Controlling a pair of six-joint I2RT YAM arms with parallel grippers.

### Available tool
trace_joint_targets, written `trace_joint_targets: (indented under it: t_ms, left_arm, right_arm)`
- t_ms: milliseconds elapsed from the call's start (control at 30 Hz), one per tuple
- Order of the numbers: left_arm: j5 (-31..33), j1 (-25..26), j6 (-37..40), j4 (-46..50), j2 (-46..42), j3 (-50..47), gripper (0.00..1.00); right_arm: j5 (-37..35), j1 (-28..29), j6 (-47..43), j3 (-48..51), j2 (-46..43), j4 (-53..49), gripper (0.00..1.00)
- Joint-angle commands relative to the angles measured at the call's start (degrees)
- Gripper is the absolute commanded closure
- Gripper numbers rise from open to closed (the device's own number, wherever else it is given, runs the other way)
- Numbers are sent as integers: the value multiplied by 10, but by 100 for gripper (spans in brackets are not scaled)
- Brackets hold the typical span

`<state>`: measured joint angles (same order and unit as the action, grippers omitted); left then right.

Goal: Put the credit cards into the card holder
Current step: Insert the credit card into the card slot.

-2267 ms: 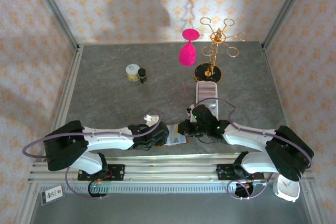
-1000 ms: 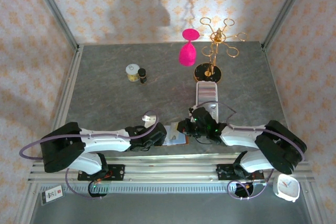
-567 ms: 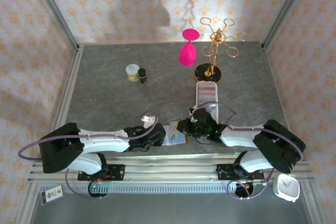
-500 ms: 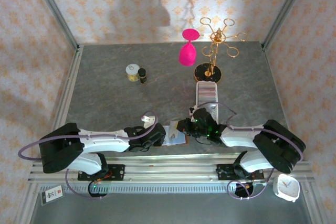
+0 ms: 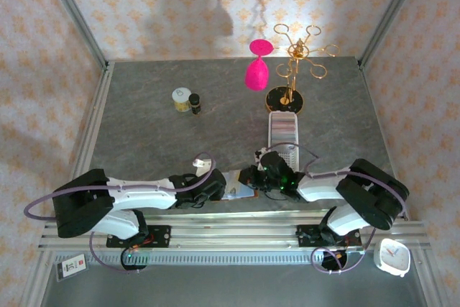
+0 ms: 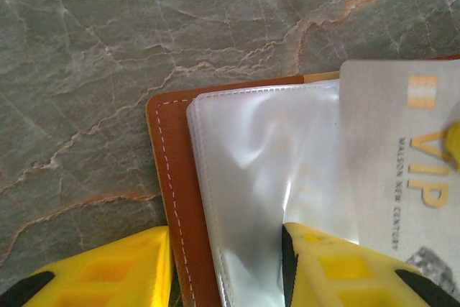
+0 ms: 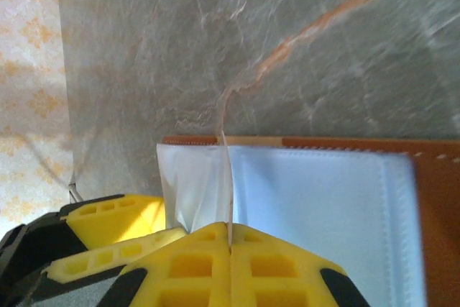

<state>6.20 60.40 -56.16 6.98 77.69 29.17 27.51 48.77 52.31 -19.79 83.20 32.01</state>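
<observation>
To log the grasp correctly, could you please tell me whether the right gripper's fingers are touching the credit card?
Touching. In the right wrist view, the right gripper has its fingers shut on the credit card, seen edge-on between them.

A gold rack (image 5: pixel 291 70) stands far right, a pink glass (image 5: pixel 256 74) (bowl down) just left of it, a white perforated tray (image 5: pixel 283 129) nearer. A pale jar (image 5: pixel 182 98) and dark bottle (image 5: pixel 195 103) sit side by side, farther left.
</observation>
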Motion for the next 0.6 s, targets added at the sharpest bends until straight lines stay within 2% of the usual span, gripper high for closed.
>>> trace_joint_targets:
  t_ms: [0,267,400,567]
  left_arm:
    - [-6,2,-14,6,-2,-20,59]
    - [3,2,-45,-27,-9,-37,56]
    - [6,3,-62,-45,-22,-44,50]
    - [14,2,-87,-71,-41,-66,50]
  right_arm:
    - [9,11,9,16,12,4,100]
    - [5,10,13,27,3,-16,100]
    - [12,11,10,26,2,-17,100]
    - [31,12,10,30,7,9,100]
